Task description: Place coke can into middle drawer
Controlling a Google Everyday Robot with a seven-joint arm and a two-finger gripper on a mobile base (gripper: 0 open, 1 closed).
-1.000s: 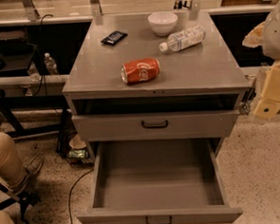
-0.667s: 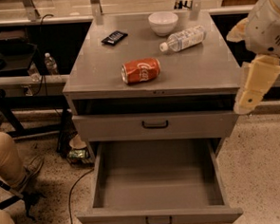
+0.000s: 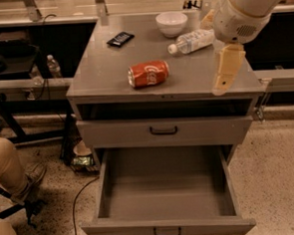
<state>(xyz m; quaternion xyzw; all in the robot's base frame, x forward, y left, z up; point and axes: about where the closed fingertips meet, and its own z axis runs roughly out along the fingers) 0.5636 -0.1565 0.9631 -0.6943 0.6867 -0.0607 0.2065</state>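
The red coke can [image 3: 148, 73] lies on its side on the grey cabinet top [image 3: 104, 72], near the front middle. The middle drawer [image 3: 166, 188], the lowest one, is pulled out wide and its plain grey inside holds nothing. My gripper [image 3: 226, 69] hangs from the cream arm over the right front part of the cabinet top. It is to the right of the can, apart from it and holding nothing that I can see.
A white bowl [image 3: 171, 23], a clear water bottle [image 3: 192, 41] and a flat black device [image 3: 120, 39] lie at the back of the top. The drawer above [image 3: 163, 131] is closed. A person's leg [image 3: 10, 163] and a cable are at the left on the floor.
My arm has swung left from the right edge of the view to above the cabinet's right front corner. The can and the drawers have not moved.
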